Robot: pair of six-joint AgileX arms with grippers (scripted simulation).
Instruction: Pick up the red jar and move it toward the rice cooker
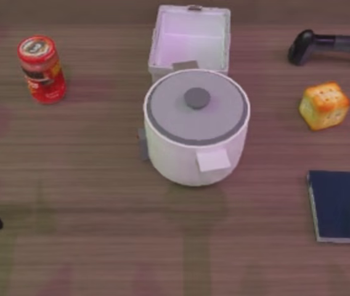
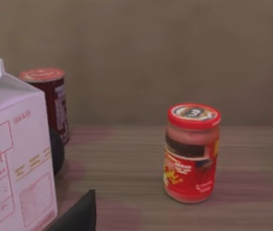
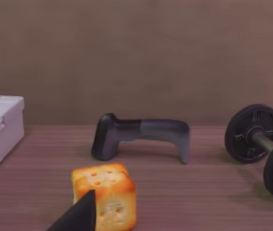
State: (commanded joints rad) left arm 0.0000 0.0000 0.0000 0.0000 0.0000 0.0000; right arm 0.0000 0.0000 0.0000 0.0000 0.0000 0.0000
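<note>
A brown wood-grain tabletop (image 1: 89,246) carries everything. The red jar (image 1: 41,68) stands upright near the far left corner. The rice cooker (image 1: 196,126) sits at the middle, and a square white open box (image 1: 190,42) lies just behind it at the far edge. By the far right corner lies a dark handheld scanner (image 1: 329,47), with an orange-yellow cube (image 1: 324,105) nearer in front of it. A dark blue book (image 1: 342,206) lies flat at the right edge. The wrist views also show a white carton (image 2: 14,159), a dark red can (image 2: 47,101) and a black dumbbell (image 3: 259,144) on the table.
</note>
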